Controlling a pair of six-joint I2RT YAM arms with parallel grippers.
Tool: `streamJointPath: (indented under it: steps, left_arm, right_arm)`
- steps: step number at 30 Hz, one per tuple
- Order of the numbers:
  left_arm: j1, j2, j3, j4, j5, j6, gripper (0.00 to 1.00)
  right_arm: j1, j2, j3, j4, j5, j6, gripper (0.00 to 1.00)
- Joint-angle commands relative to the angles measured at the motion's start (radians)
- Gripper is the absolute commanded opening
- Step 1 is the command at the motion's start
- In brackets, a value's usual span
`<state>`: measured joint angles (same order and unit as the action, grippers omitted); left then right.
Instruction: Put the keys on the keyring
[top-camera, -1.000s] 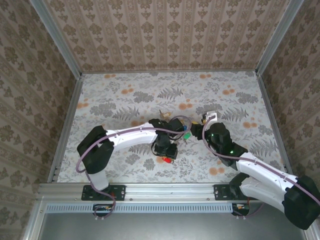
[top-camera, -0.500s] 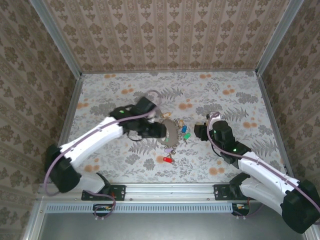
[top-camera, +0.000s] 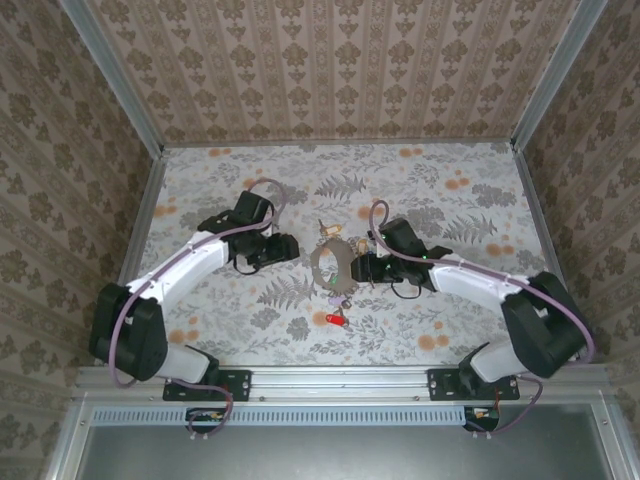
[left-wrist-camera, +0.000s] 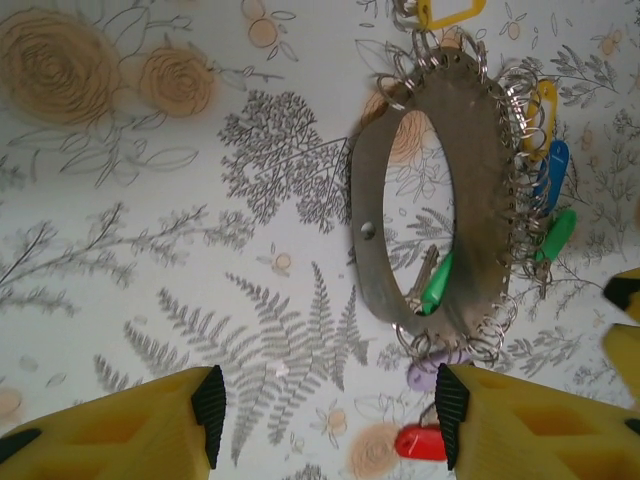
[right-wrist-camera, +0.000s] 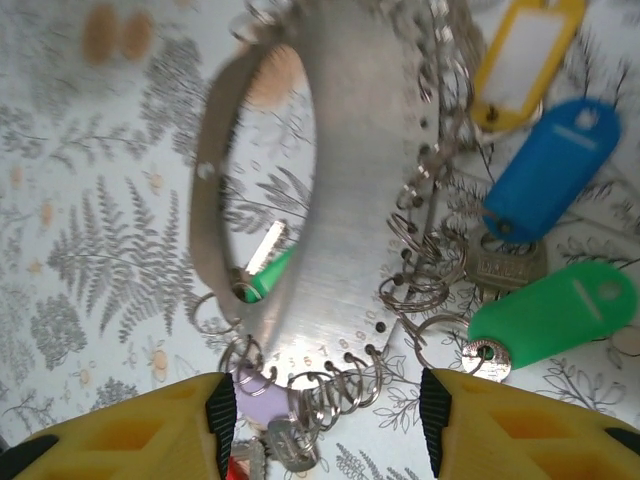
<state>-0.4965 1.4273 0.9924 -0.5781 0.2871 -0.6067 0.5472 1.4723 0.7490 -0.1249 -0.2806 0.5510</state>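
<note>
I have two sets of jaws. Both are a bit over half open and hold nothing.

In front of my left jaws, past the two yellow fingers, one keyring lies flat on the desk. It sits a bit ahead of the finger tips, more to one side. Many small wire rings hang along its far edge, too many for me to count. On that far edge I count two yellow tags, one blue tag and one green tag. One green key shows through the hole of the keyring. One purple key lies at the near end of the keyring. One red key lies closest to me, just beside one finger tip.

My right jaws are very near the keyring, right in front of their two fingers. From the top, the keyring lies between my two sets of jaws. The right jaws are just beside it and the left jaws are farther off.
</note>
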Motion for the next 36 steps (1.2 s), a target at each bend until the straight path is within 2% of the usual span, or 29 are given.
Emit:
streamJointPath:
  steps: [1,8,14,20,24,29,34,36]
  left_arm:
    - [0.006,0.039,-0.015,0.104,0.026,0.053,0.61]
    - [0.035,0.106,-0.033,0.141,0.054,0.104,0.62]
    - [0.089,0.052,-0.11,0.192,0.05,0.081,0.62]
    - [0.09,0.002,-0.128,0.207,0.03,0.098,0.63]
    - [0.09,-0.009,-0.145,0.237,0.022,0.101,0.6]
    - [0.093,-0.017,-0.138,0.195,0.017,0.116,0.55]
    - [0.125,-0.06,-0.159,0.146,0.043,0.113,0.52]
    - [0.154,-0.084,-0.163,0.103,0.052,0.124,0.52]
  right_arm:
    - [0.004,0.087,0.056,0.006,-0.044,0.119,0.52]
    - [0.044,0.261,0.155,0.072,-0.033,0.164,0.48]
    - [0.055,0.327,0.2,0.137,-0.04,0.184,0.47]
    - [0.059,0.385,0.204,0.28,-0.123,0.22,0.47]
    - [0.056,0.419,0.238,0.316,-0.103,0.218,0.46]
    - [0.043,0.37,0.241,0.222,-0.042,0.086,0.46]
    - [0.051,0.261,0.245,0.028,0.069,-0.175,0.45]
    - [0.065,0.219,0.24,-0.026,0.1,-0.27,0.41]
